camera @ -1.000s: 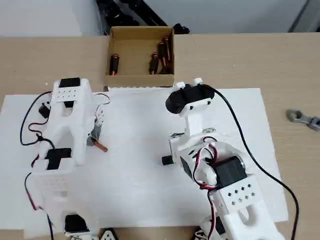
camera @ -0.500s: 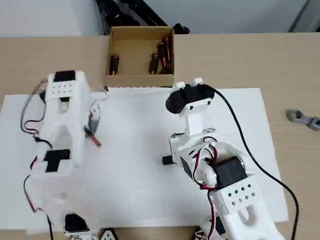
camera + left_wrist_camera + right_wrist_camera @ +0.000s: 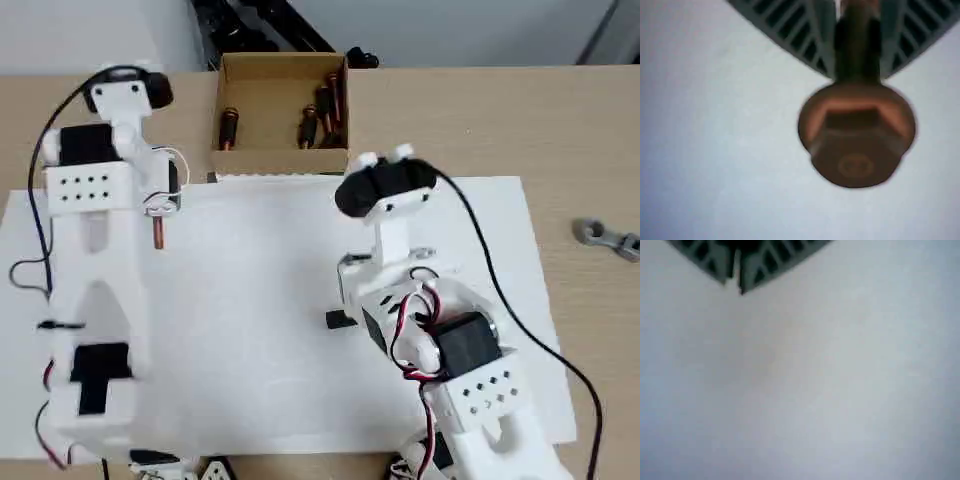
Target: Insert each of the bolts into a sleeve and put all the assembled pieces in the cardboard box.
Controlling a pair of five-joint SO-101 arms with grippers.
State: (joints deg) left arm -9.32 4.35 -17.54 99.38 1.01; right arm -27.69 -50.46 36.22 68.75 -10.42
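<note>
My left gripper (image 3: pixel 160 208) is shut on a copper bolt (image 3: pixel 158 234) and holds it above the white sheet's far left part, short of the cardboard box (image 3: pixel 280 160). In the left wrist view the bolt's hexagonal head (image 3: pixel 856 136) points at the camera, and its shaft is clamped between the dark fingers (image 3: pixel 790 30). Several assembled pieces (image 3: pixel 318 112) lie inside the box. My right gripper (image 3: pixel 737 279) is shut on nothing and hovers over bare white paper. In the high view its dark tip (image 3: pixel 335 320) sits near the sheet's middle.
A white paper sheet (image 3: pixel 260 330) covers the table's working area. A metal wrench (image 3: pixel 605 237) lies on the wooden tabletop at the far right. Dark equipment (image 3: pixel 250 25) stands behind the box.
My left arm has swung up and toward the far left, carrying the bolt from the sheet's left middle closer to the box. The right arm has barely shifted.
</note>
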